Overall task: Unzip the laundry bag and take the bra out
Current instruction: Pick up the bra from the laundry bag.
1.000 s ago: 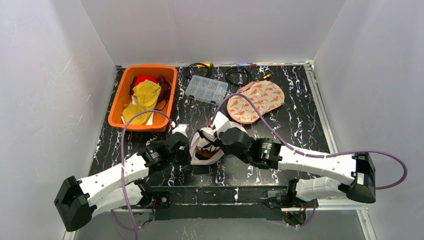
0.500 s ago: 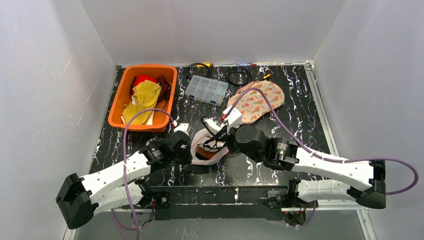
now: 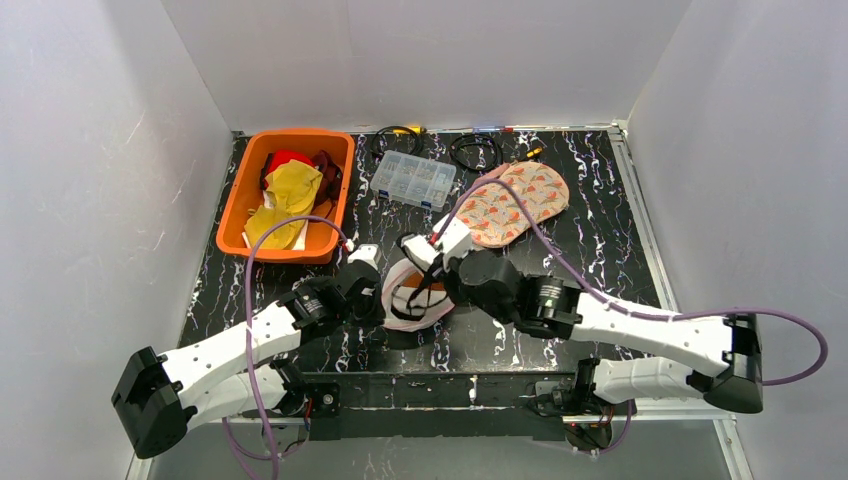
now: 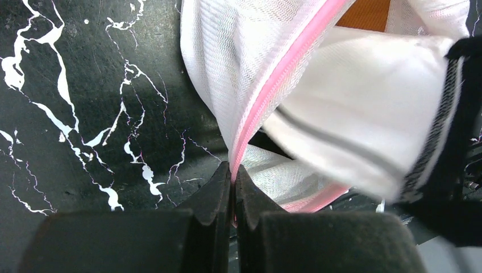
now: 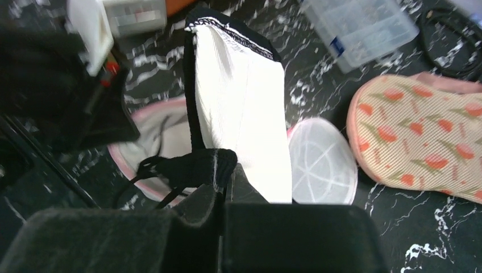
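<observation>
1. Left pincer [image 4: 233, 173] is pressed together on the pink zipper edge of the laundry bag [image 4: 227, 74]. The white mesh rises straight ahead of its fingertips and spreads out to the right.
2. Right pincer [image 5: 225, 177] is clamped on the black trim of the bra [image 5: 239, 96]. The bra's white panel stretches up and away from the tips, lifted off the table [image 3: 600, 250].
3. In the right wrist view, the bag's pink-rimmed mouth lies just left of the right pincer's tips and lower than the raised bra. Thin black straps trail from the pinched trim into it.
4. Seen from above, the two pincers face each other with the bag between them. The left one is at its near-left edge and the right one at its far-right side.
5. Just right of the right pincer's tips, touching the bra's edge, lies a round white mesh disc [image 5: 321, 162]. A floral pad [image 5: 420, 131] sits farther right, and a clear compartment box [image 5: 358, 28] lies well ahead.
6. An orange bin [image 3: 240, 215] holding yellow and red cloth stands well beyond the left pincer, off to its left.
</observation>
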Controlling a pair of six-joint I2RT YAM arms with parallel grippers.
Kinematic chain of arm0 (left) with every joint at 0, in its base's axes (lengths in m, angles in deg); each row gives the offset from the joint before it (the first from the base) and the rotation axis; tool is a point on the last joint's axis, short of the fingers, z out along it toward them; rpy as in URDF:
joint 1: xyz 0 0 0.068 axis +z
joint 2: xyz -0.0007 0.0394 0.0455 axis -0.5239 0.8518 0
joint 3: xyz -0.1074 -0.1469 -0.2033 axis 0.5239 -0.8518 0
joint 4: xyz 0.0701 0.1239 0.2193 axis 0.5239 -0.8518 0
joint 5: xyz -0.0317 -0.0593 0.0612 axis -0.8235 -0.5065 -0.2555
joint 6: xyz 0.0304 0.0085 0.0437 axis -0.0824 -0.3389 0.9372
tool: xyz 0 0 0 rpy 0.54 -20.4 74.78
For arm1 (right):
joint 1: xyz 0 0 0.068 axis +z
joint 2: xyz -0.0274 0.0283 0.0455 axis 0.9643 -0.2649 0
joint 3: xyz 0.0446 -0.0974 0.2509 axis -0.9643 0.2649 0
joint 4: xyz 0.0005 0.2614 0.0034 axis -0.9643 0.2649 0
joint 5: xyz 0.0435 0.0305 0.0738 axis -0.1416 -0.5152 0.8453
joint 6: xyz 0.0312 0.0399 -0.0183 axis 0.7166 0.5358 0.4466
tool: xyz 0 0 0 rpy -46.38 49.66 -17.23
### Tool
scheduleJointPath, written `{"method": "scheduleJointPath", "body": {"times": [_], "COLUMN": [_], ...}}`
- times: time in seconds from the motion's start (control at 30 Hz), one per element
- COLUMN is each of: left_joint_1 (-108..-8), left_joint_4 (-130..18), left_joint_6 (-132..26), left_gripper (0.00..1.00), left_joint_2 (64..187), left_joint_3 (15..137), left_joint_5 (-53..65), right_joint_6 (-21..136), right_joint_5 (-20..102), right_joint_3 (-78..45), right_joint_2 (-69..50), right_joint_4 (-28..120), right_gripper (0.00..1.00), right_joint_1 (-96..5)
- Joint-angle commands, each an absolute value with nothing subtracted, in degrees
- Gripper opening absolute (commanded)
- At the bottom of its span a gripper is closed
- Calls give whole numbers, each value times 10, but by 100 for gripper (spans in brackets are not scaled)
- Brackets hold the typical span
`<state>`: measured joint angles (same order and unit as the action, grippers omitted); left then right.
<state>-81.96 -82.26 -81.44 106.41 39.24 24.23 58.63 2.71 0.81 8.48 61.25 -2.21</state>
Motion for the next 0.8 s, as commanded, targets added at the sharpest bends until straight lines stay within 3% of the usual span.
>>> {"method": "scheduleJointPath", "body": {"times": [0.0, 0.33, 0.53, 0.77], "left_joint_1": [-821, -821, -821, -821], "left_joint_4": [-838, -838, -835, -847], "left_joint_6": [-818, -821, -820, -812], "left_gripper": [0, 0, 0, 0], "left_joint_2": [1052, 1049, 1046, 1039], "left_joint_3": [403, 388, 383, 388], "left_joint_5": [244, 241, 237, 235], "right_joint_6": [571, 529, 527, 478], "right_joint_5": [58, 125, 142, 178], "right_joint_3": [66, 81, 76, 58], "right_joint_2": [59, 4, 31, 90], "right_joint_4": [564, 542, 577, 650], "right_gripper": [1, 1, 52, 70], "right_joint_1": [-24, -23, -23, -24]}}
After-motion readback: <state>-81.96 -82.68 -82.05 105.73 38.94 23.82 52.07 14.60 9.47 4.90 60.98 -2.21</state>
